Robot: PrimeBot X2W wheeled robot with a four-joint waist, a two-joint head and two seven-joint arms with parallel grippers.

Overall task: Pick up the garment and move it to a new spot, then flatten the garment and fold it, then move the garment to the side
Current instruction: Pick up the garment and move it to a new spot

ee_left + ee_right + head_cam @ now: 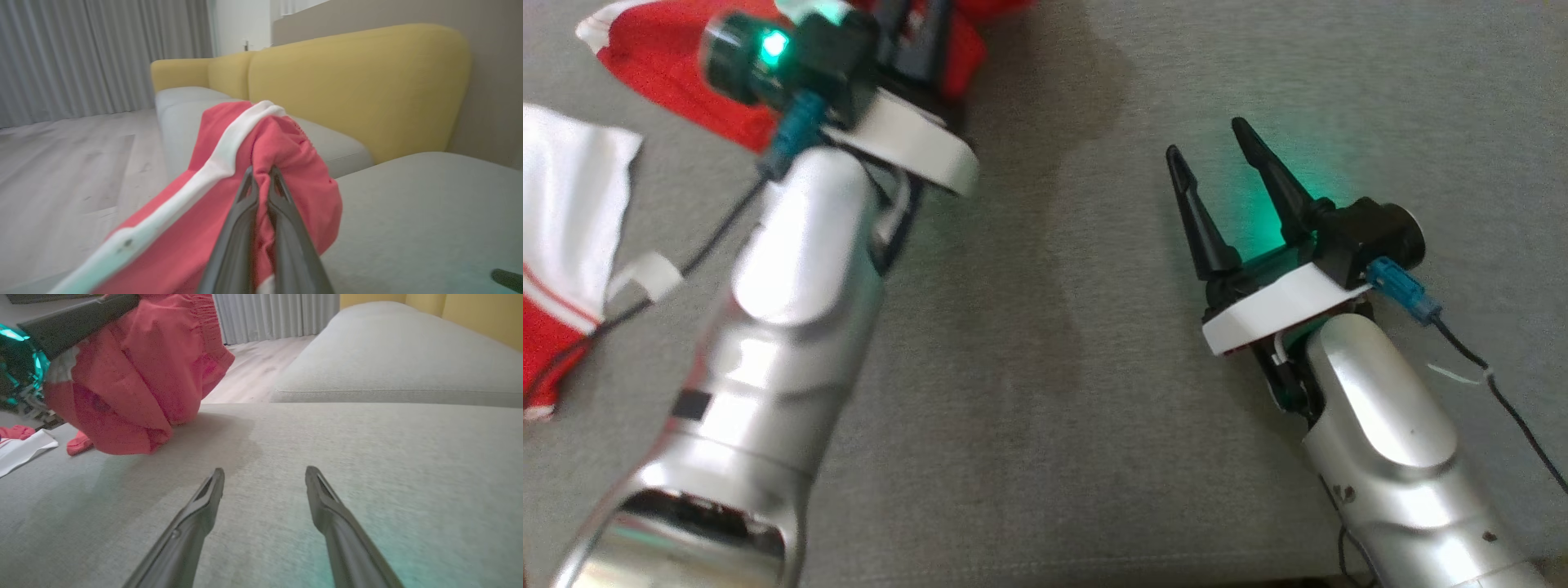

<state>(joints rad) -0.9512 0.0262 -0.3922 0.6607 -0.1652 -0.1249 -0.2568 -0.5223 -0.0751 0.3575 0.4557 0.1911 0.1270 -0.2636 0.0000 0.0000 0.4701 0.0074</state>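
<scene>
1. At the left gripper (261,171): pressed together, clamped on a bunched fold of the red garment (294,151) (white band along one edge).
2. Held up at the pinch, hanging as a bundle low over the grey sofa cushion (367,465); contact underneath hard to tell.
3. At the right gripper (264,475): spread wide apart, holding nothing, poised over bare cushion, well apart from the garment.
4. Further left on the cushion: a white and red cloth (568,204), lying flat; unclear whether part of the same garment.

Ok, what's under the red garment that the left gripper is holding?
Grey sofa cushion, in shadow. The garment, pinched in the left gripper, hides the patch directly beneath its lowest folds.
</scene>
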